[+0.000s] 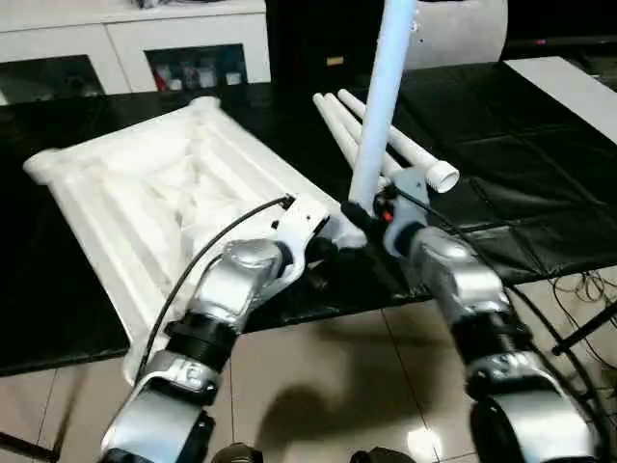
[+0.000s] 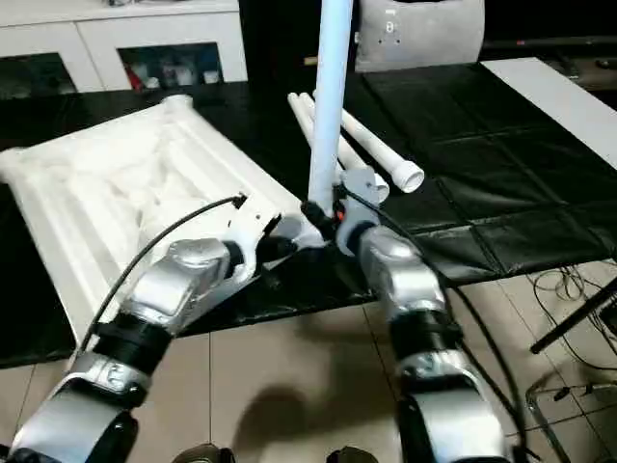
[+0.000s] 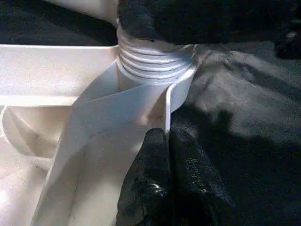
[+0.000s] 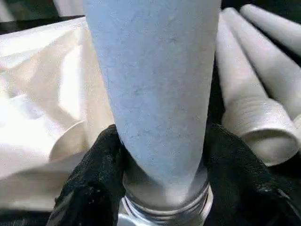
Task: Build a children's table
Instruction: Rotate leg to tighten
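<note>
The children's table top [image 1: 145,193] lies underside up on the black work table, its ribs showing. A white leg [image 1: 381,96] stands upright in the near right corner socket [image 3: 155,94], with its threaded end [image 3: 155,59] partly in. My right gripper [image 1: 371,217] is shut on the leg's base [image 4: 155,94], one black finger [image 4: 89,179] pressed on each side. My left gripper [image 3: 167,136] is shut on the thin white wall of the top right beside that socket. Three spare legs [image 1: 405,154] lie side by side behind the upright one.
The work table's front edge [image 1: 434,289] runs just under my grippers, with tiled floor [image 1: 347,367] below. Cables [image 1: 578,289] hang at the right. A white cabinet [image 1: 145,39] stands behind the table. A white strip [image 1: 569,87] lies at the far right.
</note>
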